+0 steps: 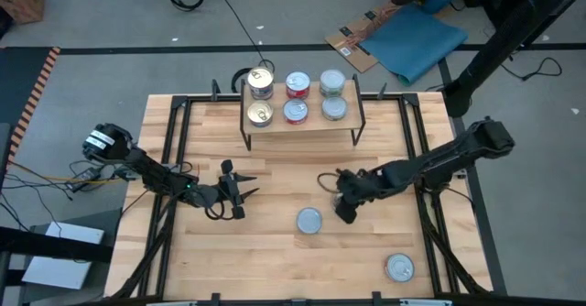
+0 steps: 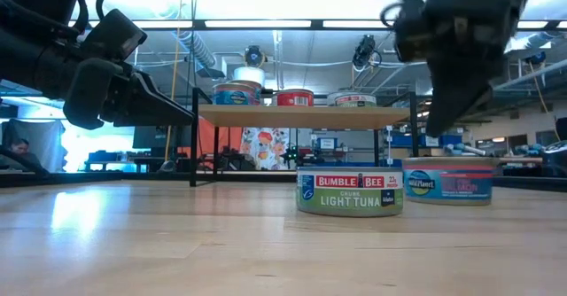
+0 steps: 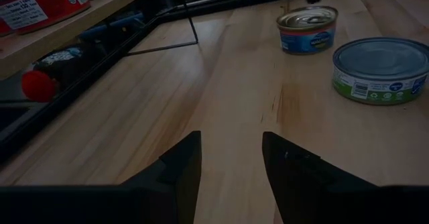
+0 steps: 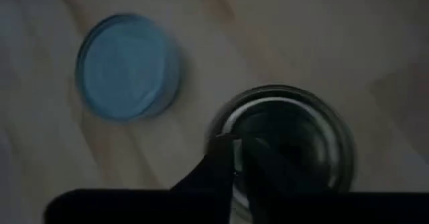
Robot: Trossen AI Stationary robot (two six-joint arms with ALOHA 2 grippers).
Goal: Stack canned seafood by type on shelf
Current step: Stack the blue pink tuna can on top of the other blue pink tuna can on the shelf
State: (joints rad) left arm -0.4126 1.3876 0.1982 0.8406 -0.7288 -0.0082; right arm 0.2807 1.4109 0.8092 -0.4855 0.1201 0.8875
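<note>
The shelf (image 1: pixel 302 128) stands at the table's far side and carries tins in three columns: gold-topped (image 1: pixel 261 114) on the left, red-labelled (image 1: pixel 296 111) in the middle, silver-topped (image 1: pixel 335 110) on the right. On the table, a silver-topped green-label tin (image 1: pixel 309 221) rests on its base, and another tin (image 1: pixel 399 267) sits near the front right corner. A blue-label tin (image 2: pixel 447 181) stands under my right gripper (image 1: pixel 346 207), which hovers above it (image 2: pixel 440 128) and hides it from above. My left gripper (image 3: pixel 231 143) is open, left of centre (image 1: pixel 240 192), holding nothing.
Black frame rails (image 1: pixel 174 159) run along both sides of the tabletop. The shelf's thin wire legs (image 1: pixel 247 139) stand on the table's far part. Bare wood lies between the two grippers and in front of the shelf (image 1: pixel 293 169).
</note>
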